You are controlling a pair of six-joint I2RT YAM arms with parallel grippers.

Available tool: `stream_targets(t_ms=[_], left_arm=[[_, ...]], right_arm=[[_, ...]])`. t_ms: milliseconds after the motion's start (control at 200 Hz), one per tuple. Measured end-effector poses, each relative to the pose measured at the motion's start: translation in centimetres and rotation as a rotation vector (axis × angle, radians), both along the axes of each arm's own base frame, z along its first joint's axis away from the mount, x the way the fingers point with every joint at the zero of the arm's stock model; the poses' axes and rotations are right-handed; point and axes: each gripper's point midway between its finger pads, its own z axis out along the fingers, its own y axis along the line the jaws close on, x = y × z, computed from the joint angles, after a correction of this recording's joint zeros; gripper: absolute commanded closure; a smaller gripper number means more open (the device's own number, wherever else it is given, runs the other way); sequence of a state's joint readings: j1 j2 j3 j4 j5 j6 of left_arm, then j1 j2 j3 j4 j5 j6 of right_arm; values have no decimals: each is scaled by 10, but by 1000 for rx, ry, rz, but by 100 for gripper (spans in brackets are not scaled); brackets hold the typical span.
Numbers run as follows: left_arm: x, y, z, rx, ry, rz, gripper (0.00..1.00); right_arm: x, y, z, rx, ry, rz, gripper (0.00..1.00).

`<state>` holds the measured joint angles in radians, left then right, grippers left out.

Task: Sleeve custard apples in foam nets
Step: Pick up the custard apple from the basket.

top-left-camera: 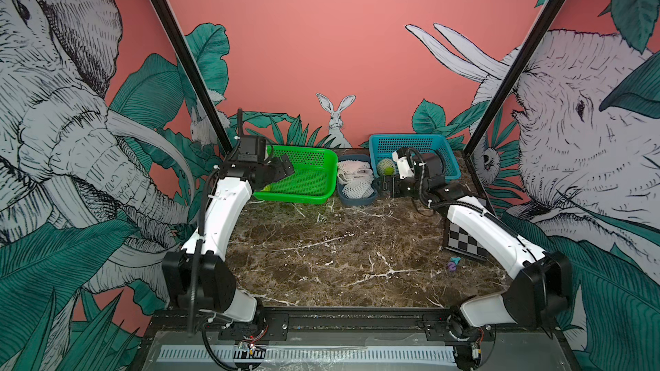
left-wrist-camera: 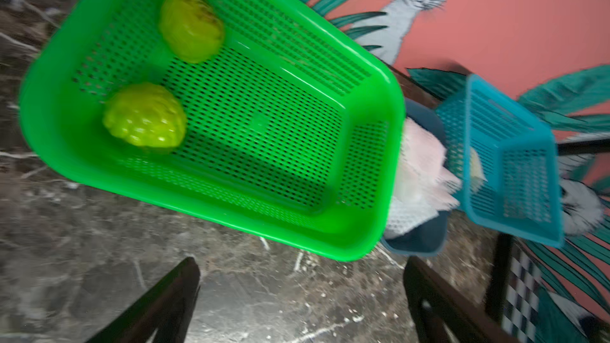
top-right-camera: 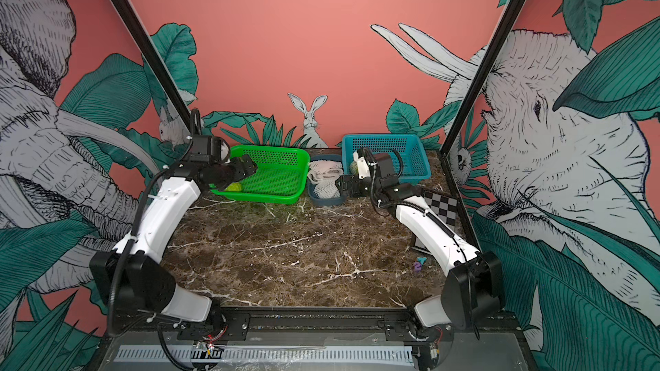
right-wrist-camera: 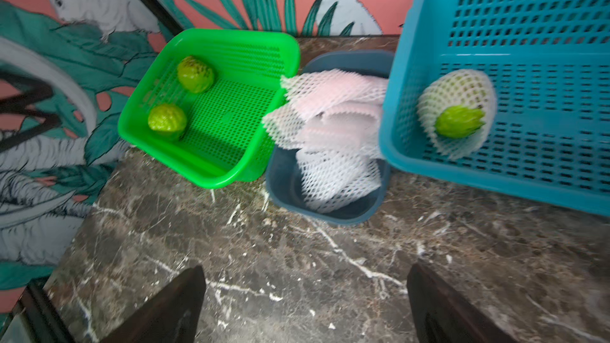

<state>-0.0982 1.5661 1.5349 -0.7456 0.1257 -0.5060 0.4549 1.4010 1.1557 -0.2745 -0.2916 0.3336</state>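
right gripper (right-wrist-camera: 307, 270) just right of tub (right-wrist-camera: 330, 217), fingers (right-wrist-camera: 185, 298) apart, empty. left gripper (left-wrist-camera: 300, 265) left of tub, by green basket (right-wrist-camera: 206, 181), fingers (left-wrist-camera: 171, 298) apart, empty. foam nets (right-wrist-camera: 333, 120) in tub. two custard apples (right-wrist-camera: 166, 122) in green basket. netted fruit (right-wrist-camera: 458, 122) in blue basket (top-left-camera: 410, 142), right of tub.

No readable text, label or brand anywhere; no legible number or sign either

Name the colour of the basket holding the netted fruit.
The basket is blue; clearest in right wrist view.
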Motion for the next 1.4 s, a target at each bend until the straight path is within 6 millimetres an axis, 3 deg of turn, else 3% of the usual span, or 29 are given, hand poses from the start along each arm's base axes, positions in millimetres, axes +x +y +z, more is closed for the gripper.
stream_targets(t_ms=[210,360,540,805,1235,1400], left_arm=[[37,26,-40,97,140,9,10],[56,39,-76,169,244,8,9],[68,55,-105,246,324,24,7],[71,81,-128,325,390,67,6],[73,90,-166,362,471,74,8],[79,90,-175,364,481,70,14]], right_arm=[[-45,22,-32,-1,52,109,3],[-58,31,-42,9,69,142,3],[-61,35,-45,21,77,151,3],[-61,39,-40,45,67,160,4],[-62,45,-35,77,65,170,4],[-62,45,-35,80,68,168,4]])
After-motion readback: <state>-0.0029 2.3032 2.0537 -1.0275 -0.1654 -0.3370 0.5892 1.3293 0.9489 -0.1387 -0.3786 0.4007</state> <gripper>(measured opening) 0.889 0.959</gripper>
